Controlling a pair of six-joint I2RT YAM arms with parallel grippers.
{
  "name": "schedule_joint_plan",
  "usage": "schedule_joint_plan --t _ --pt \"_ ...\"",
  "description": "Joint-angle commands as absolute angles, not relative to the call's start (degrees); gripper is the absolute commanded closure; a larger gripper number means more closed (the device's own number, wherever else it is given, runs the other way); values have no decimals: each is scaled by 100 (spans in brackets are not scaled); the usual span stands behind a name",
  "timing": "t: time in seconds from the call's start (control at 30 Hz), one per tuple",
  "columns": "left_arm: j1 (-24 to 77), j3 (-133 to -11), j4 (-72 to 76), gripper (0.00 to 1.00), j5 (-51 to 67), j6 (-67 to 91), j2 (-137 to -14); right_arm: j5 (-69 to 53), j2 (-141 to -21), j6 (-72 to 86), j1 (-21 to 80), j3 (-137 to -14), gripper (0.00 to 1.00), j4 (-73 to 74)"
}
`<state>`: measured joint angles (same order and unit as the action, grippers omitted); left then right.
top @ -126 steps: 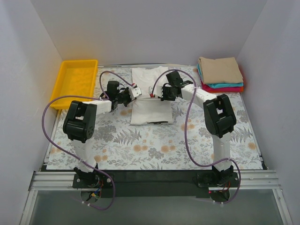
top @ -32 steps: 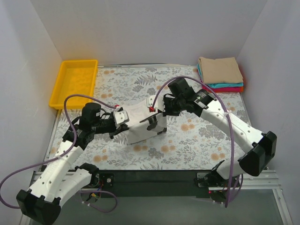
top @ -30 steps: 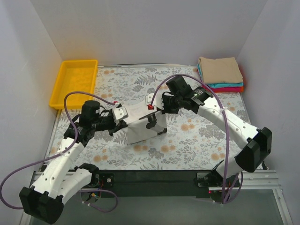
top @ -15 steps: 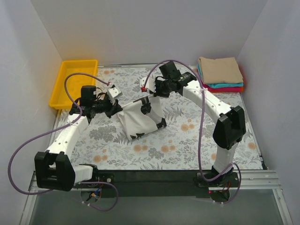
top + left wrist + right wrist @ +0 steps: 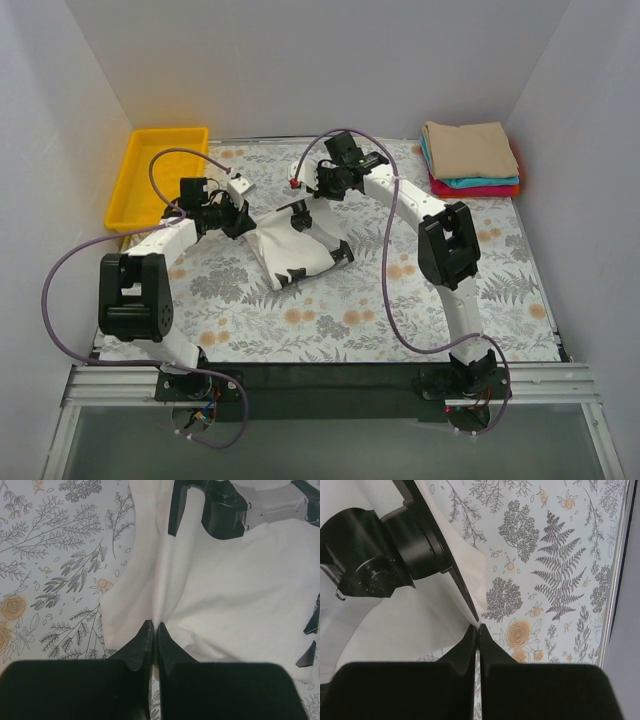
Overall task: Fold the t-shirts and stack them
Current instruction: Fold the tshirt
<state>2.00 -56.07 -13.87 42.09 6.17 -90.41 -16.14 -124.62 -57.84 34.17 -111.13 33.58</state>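
The white t-shirt (image 5: pixel 292 250) hangs between my two grippers, its lower part trailing on the floral cover. My left gripper (image 5: pixel 243 222) is shut on a pinch of its left edge, seen up close in the left wrist view (image 5: pixel 154 628) with the white cloth (image 5: pixel 230 590) spread beyond. My right gripper (image 5: pixel 323 194) is shut on the shirt's other edge, seen in the right wrist view (image 5: pixel 477 629) with the cloth (image 5: pixel 410 630) to the left. The tan shirt (image 5: pixel 468 149) tops a folded stack over the teal (image 5: pixel 478 182) and red (image 5: pixel 482 190) shirts at the back right.
A yellow tray (image 5: pixel 165 168) stands at the back left. White walls close in the table on three sides. The floral cover (image 5: pixel 420 300) lies bare at the front and right. The white shirt's dark print shows in the right wrist view.
Both grippers have moved up and to the left, carrying the white shirt's held edge with them; the shirt now hangs from the raised grippers.
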Motion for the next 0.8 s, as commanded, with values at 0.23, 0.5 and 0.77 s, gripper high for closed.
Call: schedule_joint_plan --t 0.23,0.5,0.77 --pt "61 -6327 -607 89 3420 1071 -10264 -1206 -13280 -5722 3278 -11812 99 2488" --pt "-167 -6900 -1380 52 3560 1916 -10161 -747 -12834 -4633 3112 -12086 46 2215" --pt "-132 -6707 -1819 53 4103 3144 -9211 -1730 -11313 -3333 2988 -10794 52 2897"
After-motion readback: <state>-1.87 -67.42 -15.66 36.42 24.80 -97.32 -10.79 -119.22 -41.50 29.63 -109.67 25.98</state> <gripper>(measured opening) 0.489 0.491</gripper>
